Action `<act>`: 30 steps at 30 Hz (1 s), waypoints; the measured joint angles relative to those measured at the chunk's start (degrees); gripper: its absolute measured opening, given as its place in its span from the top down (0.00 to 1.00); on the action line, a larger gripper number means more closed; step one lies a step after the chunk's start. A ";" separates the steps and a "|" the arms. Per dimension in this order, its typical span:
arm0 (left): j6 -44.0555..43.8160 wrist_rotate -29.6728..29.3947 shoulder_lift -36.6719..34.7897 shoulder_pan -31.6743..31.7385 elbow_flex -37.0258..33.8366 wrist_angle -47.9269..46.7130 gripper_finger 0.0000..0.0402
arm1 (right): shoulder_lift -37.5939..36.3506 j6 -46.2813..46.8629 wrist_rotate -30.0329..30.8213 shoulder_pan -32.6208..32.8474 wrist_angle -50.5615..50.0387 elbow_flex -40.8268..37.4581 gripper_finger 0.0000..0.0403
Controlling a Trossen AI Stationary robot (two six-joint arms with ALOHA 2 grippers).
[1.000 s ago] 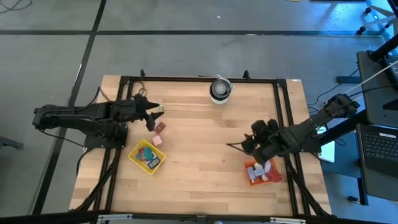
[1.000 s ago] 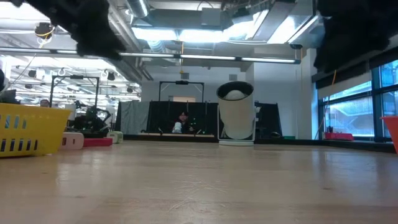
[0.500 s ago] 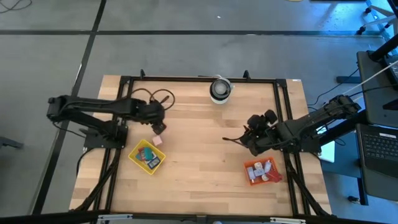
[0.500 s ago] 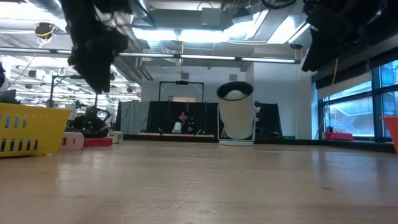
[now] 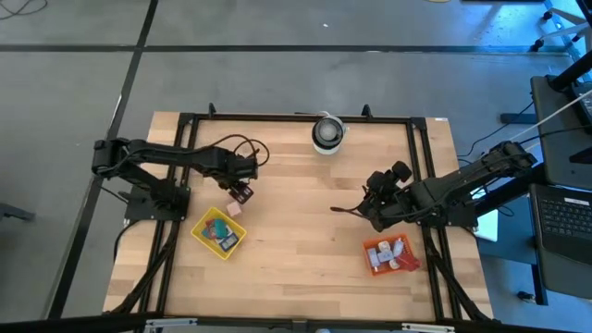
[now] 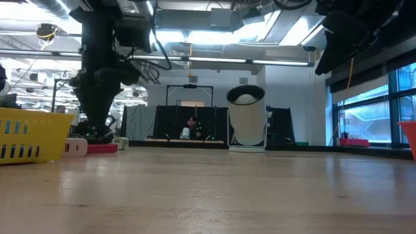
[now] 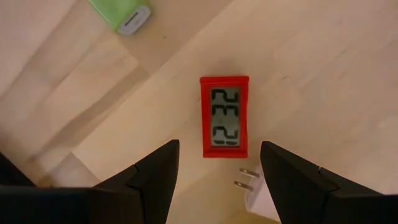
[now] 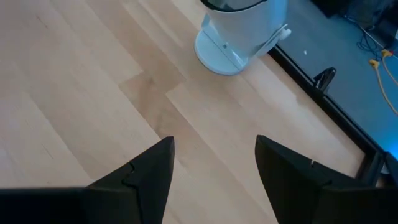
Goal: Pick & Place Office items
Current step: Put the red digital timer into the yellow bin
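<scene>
A small red clock (image 7: 224, 116) with a grey display lies flat on the wood table. My left gripper (image 7: 217, 165) hangs open just above it, pointing down, one finger on either side and clear of it. A green piece (image 7: 121, 14) and a white plug piece (image 7: 261, 194) lie close by. A pink piece (image 5: 234, 210) rests between the clock and the yellow tray (image 5: 218, 231). Farther right, my right gripper (image 5: 365, 205) is open over bare wood, slanting down toward the white container (image 8: 239, 28).
The yellow tray holds several small pieces near the left frame rail. The orange tray (image 5: 388, 254) with pale and red pieces sits near the right rail. The white container (image 5: 327, 132) stands at the far edge. A black frame (image 5: 296, 117) borders the table. Bare wood lies mid-table.
My left gripper has swung toward the table's right and near side, sunk, and tipped from nearly level to pointing straight down over the red clock. My right gripper drew off the orange tray toward the far edge, rolled, then stayed still. Both stay open.
</scene>
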 joint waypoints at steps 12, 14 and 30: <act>3.82 0.39 8.71 0.33 0.00 2.61 0.41 | 0.02 -0.56 0.00 0.05 0.20 0.00 0.44; 4.47 0.29 9.94 0.70 0.00 2.78 0.40 | 0.02 -0.62 0.00 0.29 0.20 0.00 0.44; 11.63 0.75 14.53 3.32 0.15 7.58 0.41 | 0.04 -0.21 -0.20 2.38 1.61 0.00 0.44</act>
